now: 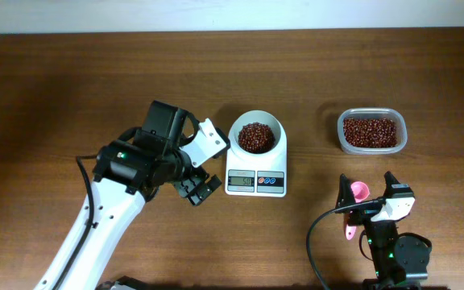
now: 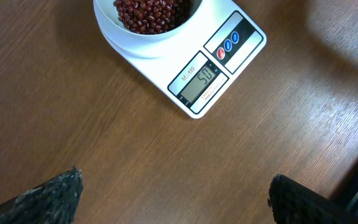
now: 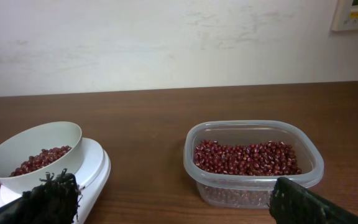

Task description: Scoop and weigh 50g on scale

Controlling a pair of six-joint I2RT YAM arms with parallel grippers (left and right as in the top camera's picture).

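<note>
Wood table (image 2: 73, 124); only left wrist reads scale (image 2: 166, 67) display (image 2: 201, 83).

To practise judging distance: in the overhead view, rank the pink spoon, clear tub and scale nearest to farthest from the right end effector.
1. Pink spoon, right at the right end effector.
2. Clear tub, ahead of it.
3. Scale, off to its left.

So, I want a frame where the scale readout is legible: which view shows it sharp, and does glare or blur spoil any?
Left wrist view: the display on the scale is sharp and glare-free, apparently reading 50; only a soft sheen on the table. Overhead: in focus, digits too small. Right wrist view: display not visible, near fingertips slightly soft.
</note>
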